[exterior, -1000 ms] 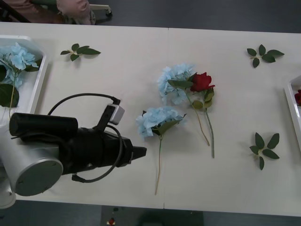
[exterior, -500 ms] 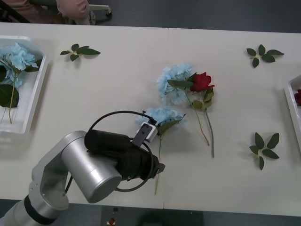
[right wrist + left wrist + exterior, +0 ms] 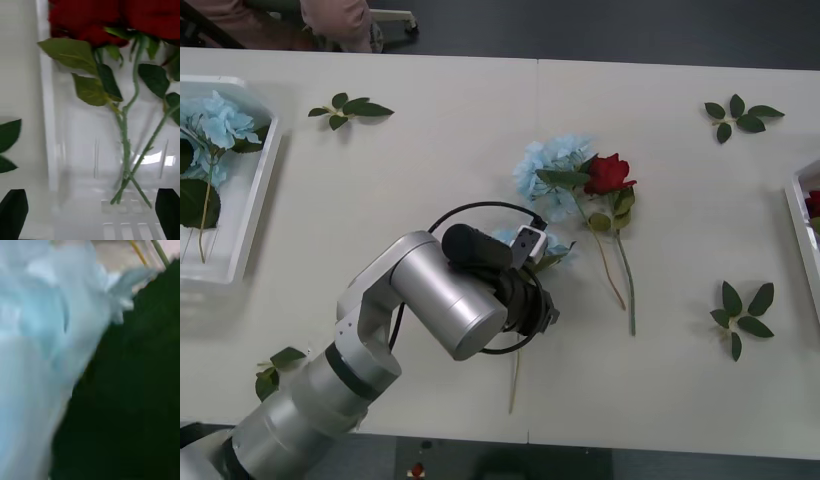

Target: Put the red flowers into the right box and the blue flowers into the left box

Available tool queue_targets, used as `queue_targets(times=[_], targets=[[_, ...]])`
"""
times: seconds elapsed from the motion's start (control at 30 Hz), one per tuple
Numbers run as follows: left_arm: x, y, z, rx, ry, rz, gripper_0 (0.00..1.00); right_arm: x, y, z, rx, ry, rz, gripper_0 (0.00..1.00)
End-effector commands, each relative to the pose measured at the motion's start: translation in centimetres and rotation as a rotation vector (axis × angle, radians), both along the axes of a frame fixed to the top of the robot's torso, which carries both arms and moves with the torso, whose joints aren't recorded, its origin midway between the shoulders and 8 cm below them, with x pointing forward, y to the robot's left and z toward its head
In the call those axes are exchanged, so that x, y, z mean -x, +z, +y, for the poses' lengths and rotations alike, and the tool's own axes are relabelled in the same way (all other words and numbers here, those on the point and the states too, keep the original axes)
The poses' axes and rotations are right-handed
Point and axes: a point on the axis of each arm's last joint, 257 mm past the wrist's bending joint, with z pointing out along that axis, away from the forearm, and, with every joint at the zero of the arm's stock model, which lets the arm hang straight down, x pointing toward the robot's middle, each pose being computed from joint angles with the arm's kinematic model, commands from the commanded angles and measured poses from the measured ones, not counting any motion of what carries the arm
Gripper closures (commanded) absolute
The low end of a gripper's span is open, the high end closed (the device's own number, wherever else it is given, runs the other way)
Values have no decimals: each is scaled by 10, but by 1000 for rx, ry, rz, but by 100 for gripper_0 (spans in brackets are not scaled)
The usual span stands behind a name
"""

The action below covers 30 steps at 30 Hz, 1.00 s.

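Over the near blue flower [image 3: 552, 247] the left gripper [image 3: 548, 312] has advanced, jaws open; right gripper's [image 3: 90, 210] jaws wide.

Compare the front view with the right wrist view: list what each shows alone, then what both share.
Front view alone: the left tool low over the nearer blue flower, a second blue flower, a red flower on the table, loose leaf sprigs, and the left box holding blue flowers.

Right wrist view alone: the right tool, open above the right box, and crossed stems.

Both: the right box with red flowers inside.
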Motion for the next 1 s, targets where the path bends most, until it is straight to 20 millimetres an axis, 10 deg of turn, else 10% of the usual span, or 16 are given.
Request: queue_targets(times=[0.03,0.5,0.7,1.0], targets=[[-20,17,-14,49,33,-31,0,-34,45,43,-87,83,-79,0],[-42,0,-13,28,54,-42,0,-105,82,187,-335,127,-112,0],[-45,1,-13,32,51,-59,94,-131,71,242,-353,92,-91,0],[-50,2,-10,7,48,-96,100,-162,47,313,-295,111,-114,0]])
